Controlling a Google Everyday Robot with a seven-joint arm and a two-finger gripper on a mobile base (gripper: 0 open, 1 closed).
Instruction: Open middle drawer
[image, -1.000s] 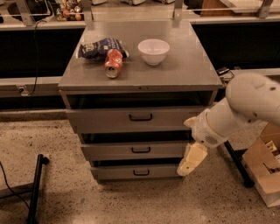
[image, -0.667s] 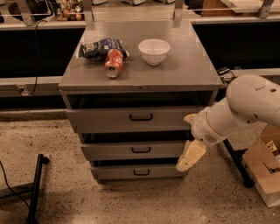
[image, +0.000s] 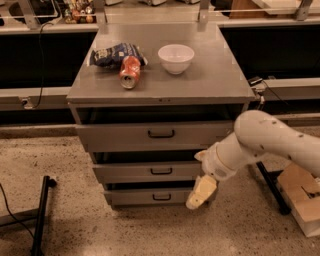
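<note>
The grey metal cabinet (image: 150, 85) has three drawers. The middle drawer (image: 130, 172) is the second one, with a plain flat front and a small black bar handle (image: 161, 171) at its centre. Its front sits about level with the other two drawer fronts. My gripper (image: 198, 194) hangs from the white arm (image: 265, 140) at the cabinet's lower right corner. It is to the right of the middle drawer's handle and slightly below it, in front of the right end of the bottom drawer (image: 145, 197). It holds nothing.
On the cabinet top lie a white bowl (image: 176, 58), a red can (image: 130, 72) on its side and a blue snack bag (image: 115, 54). A black stand leg (image: 41, 215) is at the left on the floor. A cardboard box (image: 302, 200) is at the right.
The gripper and arm have shifted slightly left and a little lower, closer to the cabinet's lower right front. The drawers have not moved.
</note>
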